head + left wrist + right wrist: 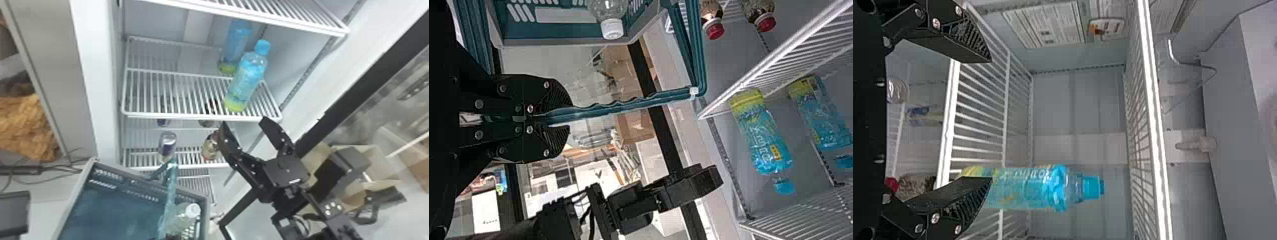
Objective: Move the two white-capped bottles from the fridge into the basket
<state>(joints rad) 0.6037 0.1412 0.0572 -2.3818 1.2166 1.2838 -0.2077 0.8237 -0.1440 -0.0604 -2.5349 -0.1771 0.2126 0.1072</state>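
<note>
My right gripper (245, 122) stands open in front of the fridge, just below the front edge of the shelf that holds the blue-capped bottles. In the right wrist view nothing is between the fingers of the right gripper (989, 120); one finger partly covers a blue-capped bottle (1025, 189). A white-capped bottle (182, 220) lies tilted inside the basket (204, 204), near its right corner. The left wrist view also has the white-capped bottle (609, 11) in the basket. There my left gripper (551, 119) is shut on the basket's teal handle (629, 104).
Two blue-capped bottles, a front one (247, 79) and a rear one (237, 41), share the middle wire shelf (150, 92). Below are a can (168, 143) and a red-capped bottle (209, 148). Another wire shelf (255, 19) spans above. The dark door frame (360, 86) runs along the right.
</note>
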